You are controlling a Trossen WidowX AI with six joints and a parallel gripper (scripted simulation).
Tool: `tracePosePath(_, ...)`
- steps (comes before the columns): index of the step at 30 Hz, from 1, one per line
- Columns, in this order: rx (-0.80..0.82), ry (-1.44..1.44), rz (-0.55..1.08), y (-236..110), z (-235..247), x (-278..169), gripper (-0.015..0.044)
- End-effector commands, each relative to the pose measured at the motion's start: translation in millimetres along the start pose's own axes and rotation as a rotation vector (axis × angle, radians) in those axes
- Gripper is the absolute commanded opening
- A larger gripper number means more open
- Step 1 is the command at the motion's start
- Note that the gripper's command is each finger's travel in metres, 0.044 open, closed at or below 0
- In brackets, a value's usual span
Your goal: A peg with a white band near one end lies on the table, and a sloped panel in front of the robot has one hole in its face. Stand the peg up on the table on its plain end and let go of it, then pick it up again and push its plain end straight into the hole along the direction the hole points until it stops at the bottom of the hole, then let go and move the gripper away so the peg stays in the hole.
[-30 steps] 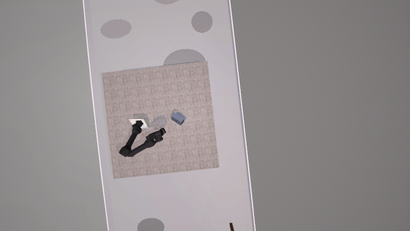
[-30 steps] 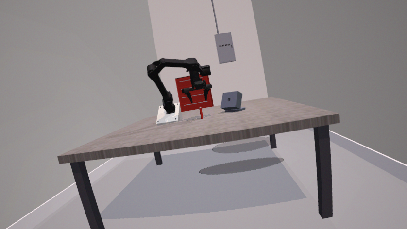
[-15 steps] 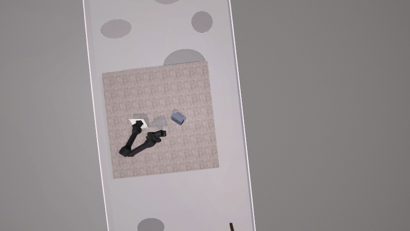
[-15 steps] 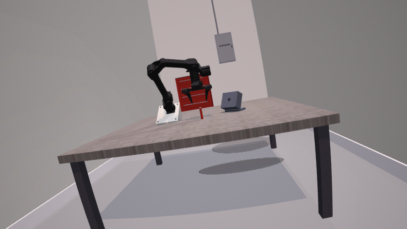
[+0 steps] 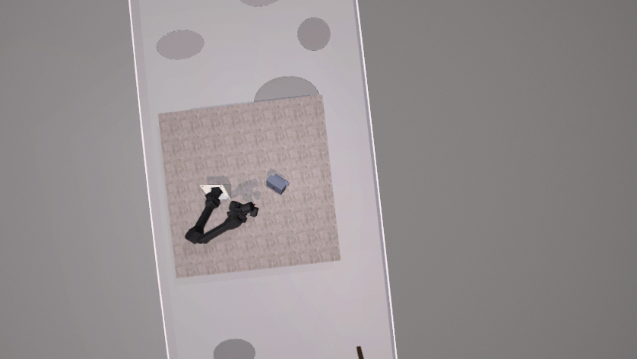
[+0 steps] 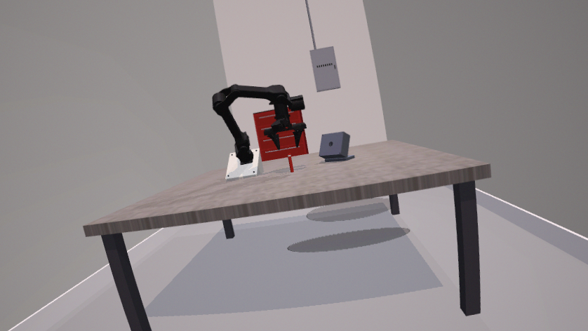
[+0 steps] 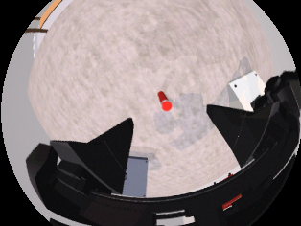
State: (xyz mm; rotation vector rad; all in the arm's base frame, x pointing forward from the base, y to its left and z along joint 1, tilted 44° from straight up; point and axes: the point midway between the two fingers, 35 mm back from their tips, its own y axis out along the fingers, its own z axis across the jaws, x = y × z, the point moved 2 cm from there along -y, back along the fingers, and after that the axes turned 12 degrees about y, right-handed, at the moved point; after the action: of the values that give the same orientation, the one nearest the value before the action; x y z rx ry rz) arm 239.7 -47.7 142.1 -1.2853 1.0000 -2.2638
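Note:
The red peg (image 6: 291, 164) (image 7: 162, 97) stands upright on the table, with its pale band near the top end. My gripper (image 6: 288, 148) (image 7: 171, 115) is open and empty, pointing down, with its fingertips a little above the peg's top. In the wrist view the peg shows between and slightly beyond the two fingertips. The blue-grey block with the sloped panel (image 5: 277, 183) (image 6: 325, 151) (image 7: 137, 178) stands to the right of the peg in the exterior view. Its one dark hole (image 6: 330, 144) is visible there and empty; in the wrist view the left finger partly covers the block.
The arm's white base plate (image 6: 232, 168) (image 7: 243, 94) stands on the table (image 5: 289, 231) (image 6: 370, 177) to the left of the peg in the exterior view. A red drawer cabinet (image 6: 267, 144) stands behind the table.

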Motion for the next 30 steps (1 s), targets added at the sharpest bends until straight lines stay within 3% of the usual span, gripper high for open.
tracePosePath(1,0.005,0.119,-0.002,0.8,0.6,0.4,0.0440)
tracePosePath(30,0.006,0.794,-0.001,4.8,0.5,0.6,0.0440)
